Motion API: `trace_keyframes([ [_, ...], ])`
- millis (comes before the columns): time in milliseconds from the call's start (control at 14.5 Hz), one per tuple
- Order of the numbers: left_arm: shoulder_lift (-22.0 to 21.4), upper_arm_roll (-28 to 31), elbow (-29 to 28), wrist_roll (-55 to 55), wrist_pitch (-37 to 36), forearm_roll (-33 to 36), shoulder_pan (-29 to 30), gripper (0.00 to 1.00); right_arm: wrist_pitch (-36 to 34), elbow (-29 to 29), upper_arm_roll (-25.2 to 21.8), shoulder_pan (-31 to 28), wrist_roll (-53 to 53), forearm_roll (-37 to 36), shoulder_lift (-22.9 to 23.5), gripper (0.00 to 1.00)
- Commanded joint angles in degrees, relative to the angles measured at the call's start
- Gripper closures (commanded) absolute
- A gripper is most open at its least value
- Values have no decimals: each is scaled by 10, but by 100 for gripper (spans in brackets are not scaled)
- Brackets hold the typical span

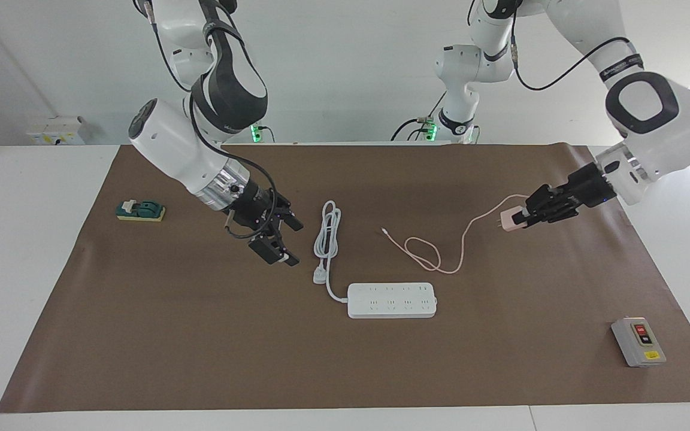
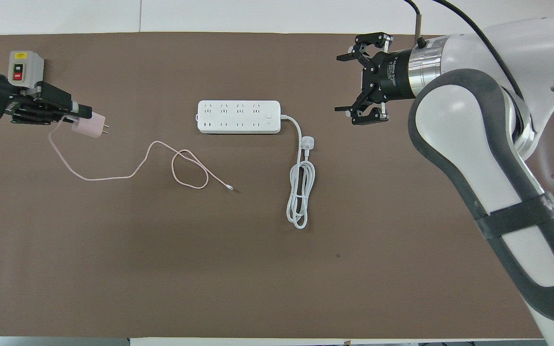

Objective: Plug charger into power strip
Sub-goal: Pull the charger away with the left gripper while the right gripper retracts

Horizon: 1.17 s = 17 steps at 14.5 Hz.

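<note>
The pale pink charger [image 1: 508, 219] [image 2: 89, 126] is held in my left gripper [image 1: 521, 216] [image 2: 82, 115], which is shut on it above the brown mat toward the left arm's end. Its prongs point toward the table's middle. Its thin pink cable [image 1: 441, 257] [image 2: 113, 178] trails down and loops on the mat. The white power strip [image 1: 392, 300] [image 2: 238, 117] lies flat at the middle of the mat, sockets up. My right gripper [image 1: 279, 236] [image 2: 349, 84] is open and empty, above the mat beside the strip's bundled white cord [image 1: 327, 236] [image 2: 301, 192].
A grey box with red and black buttons [image 1: 638, 341] [image 2: 25, 67] stands on the mat at the left arm's end, farther from the robots than the charger. A green and yellow block [image 1: 140, 211] lies at the right arm's end.
</note>
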Motion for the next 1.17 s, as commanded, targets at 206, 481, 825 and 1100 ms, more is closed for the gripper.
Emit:
trace_keyframes([
  [206,18,-2,99,-64,-95,99,-4,100,-27,-10,4,-37,-96,-60,-10,0],
  [481,5,-4,105,-65,-96,144,-7,100,-65,-10,4,-69,-175,-71,-19,0],
  [825,3,-14,120,-184,-97,213,-52,100,-132,-10,4,-107,-360,-159,-35,0],
  [1100,6,-17,121,-213,-93,221,-70,100,-179,-10,5,-141,-514,-209,-57,0],
])
